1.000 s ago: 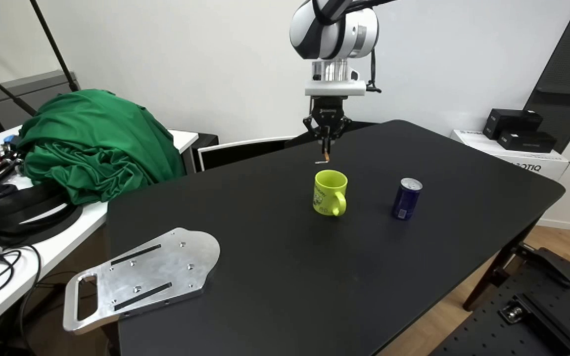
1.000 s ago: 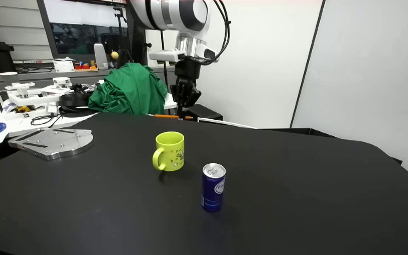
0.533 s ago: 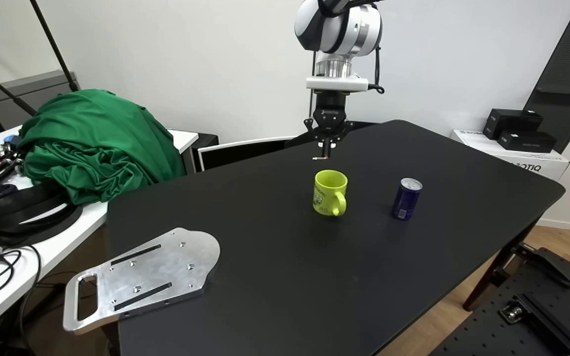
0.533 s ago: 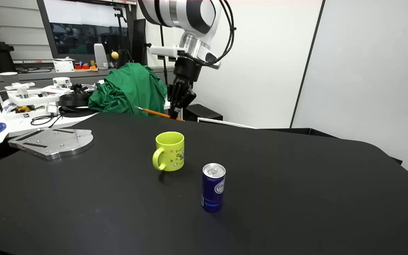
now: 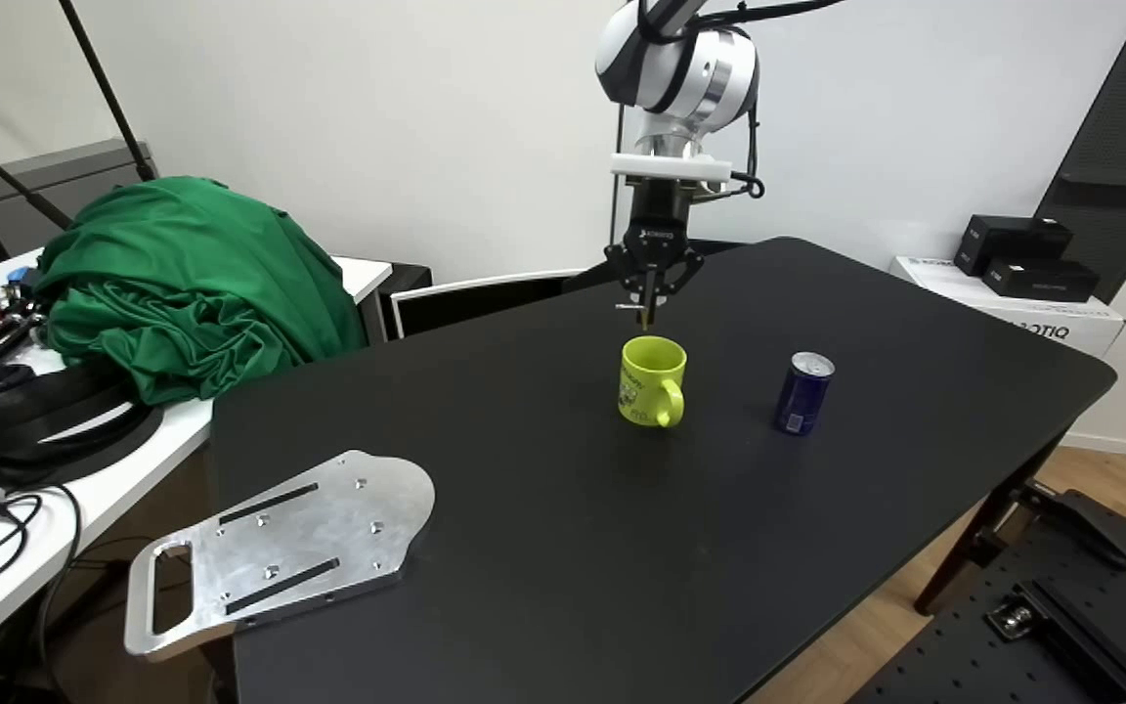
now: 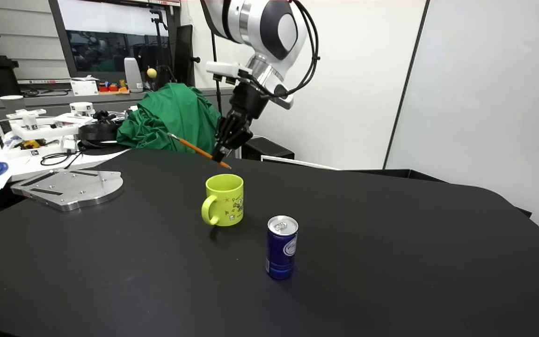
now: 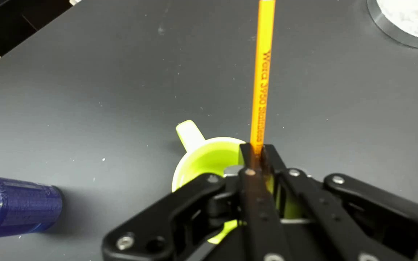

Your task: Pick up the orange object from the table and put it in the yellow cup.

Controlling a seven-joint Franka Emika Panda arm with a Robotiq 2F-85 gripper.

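Observation:
The orange object [image 6: 194, 148] is a thin stick with a metal tip. My gripper [image 6: 219, 156] is shut on it near one end and holds it in the air, slanted, with the metal tip higher. The yellow cup [image 6: 227, 201] stands upright on the black table [image 6: 391, 243]. The stick's low end is just above and behind the cup's rim in an exterior view. The cup [image 5: 646, 391] is below the gripper [image 5: 646, 311] in an exterior view. In the wrist view the stick [image 7: 262, 76] points up, and the fingers hide part of the cup [image 7: 212, 159].
A dark blue can [image 6: 281, 250] stands near the cup. A silver metal plate [image 5: 328, 528] lies at the table's edge. A green cloth [image 5: 192, 284] and clutter cover the white desk. The can [image 7: 27, 206] also shows at left in the wrist view.
The gripper has tilted and come closer to the cup. The stick has gone from about level to slanted, its metal tip rising and its other end dropping toward the cup's rim.

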